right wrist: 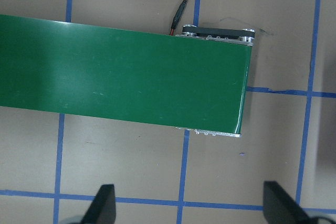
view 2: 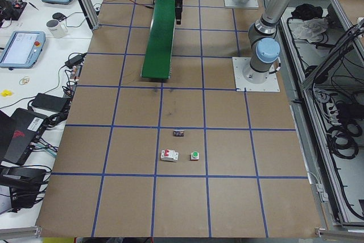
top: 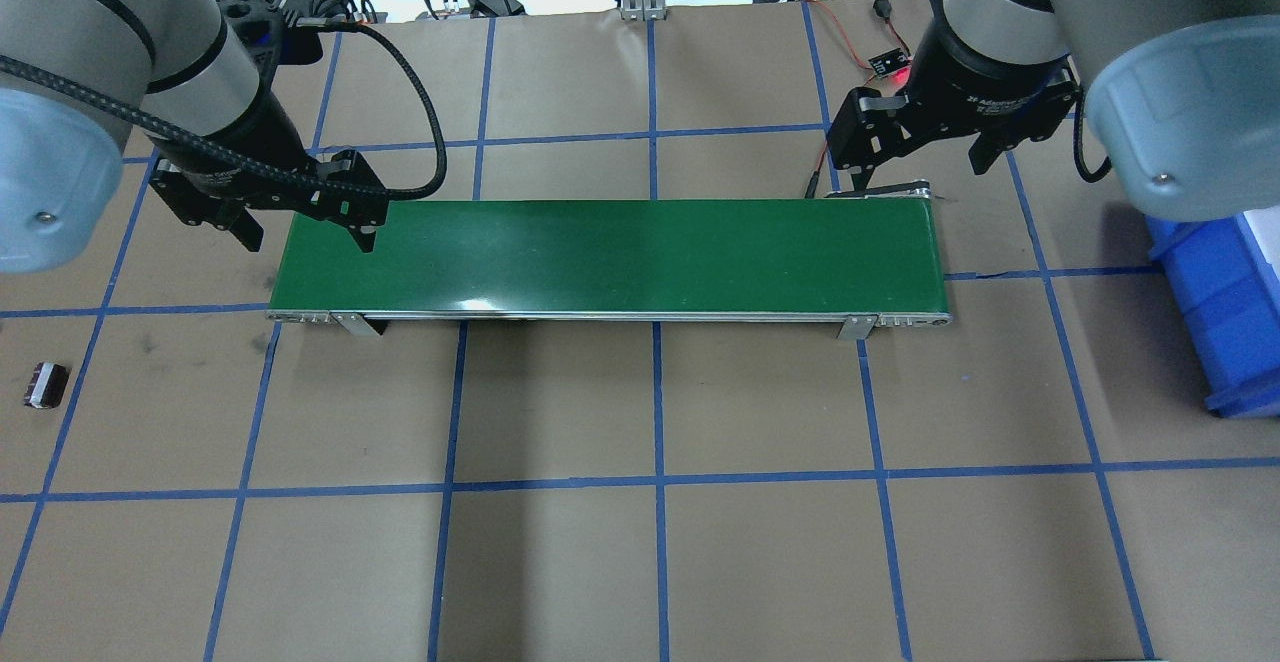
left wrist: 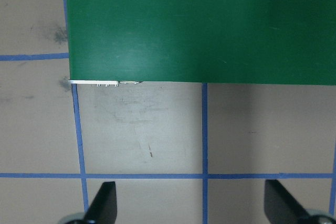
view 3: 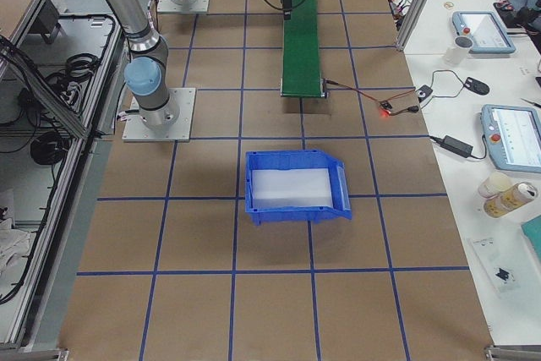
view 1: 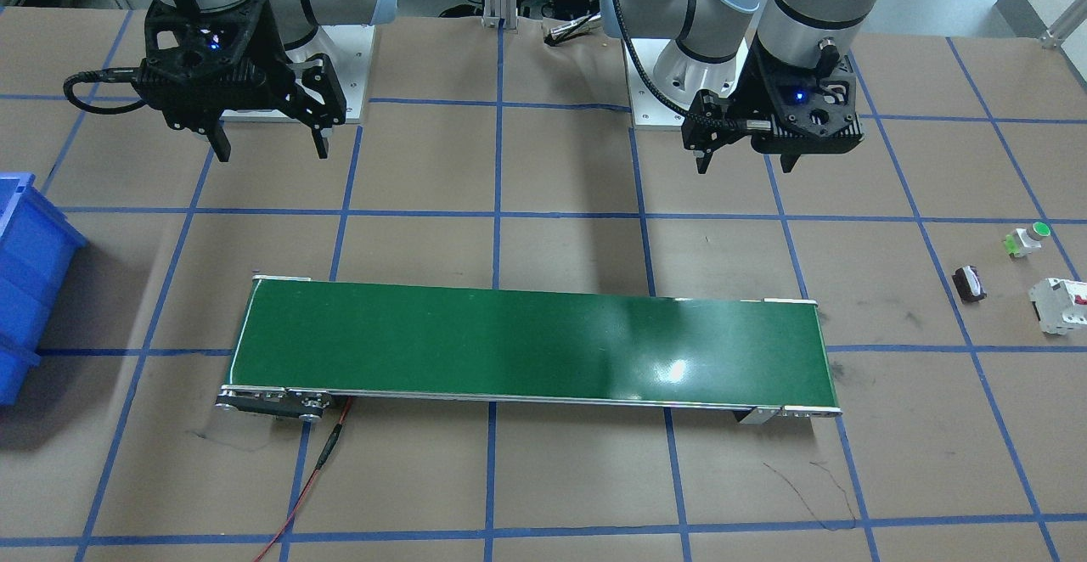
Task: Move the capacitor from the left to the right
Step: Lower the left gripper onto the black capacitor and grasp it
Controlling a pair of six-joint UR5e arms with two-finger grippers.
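The capacitor (view 1: 969, 283) is a small black cylinder with a pale end. It lies on its side on the brown table, far out on my left side, and also shows in the overhead view (top: 45, 385) and the left side view (view 2: 179, 134). My left gripper (view 1: 747, 163) is open and empty. It hangs above the table near the left end of the green conveyor belt (view 1: 526, 345), well away from the capacitor, and also shows in the overhead view (top: 308, 240) and its wrist view (left wrist: 191, 205). My right gripper (view 1: 272, 153) is open and empty near the belt's other end, and also shows in the overhead view (top: 918, 172) and its wrist view (right wrist: 191, 205).
A green-capped white push button (view 1: 1027, 239) and a white breaker with a red mark (view 1: 1060, 306) lie close to the capacitor. A blue bin (view 1: 34, 239) stands on my right side, beyond the belt's end (view 3: 249, 196). A red wire (view 1: 314, 477) runs from the belt's motor end.
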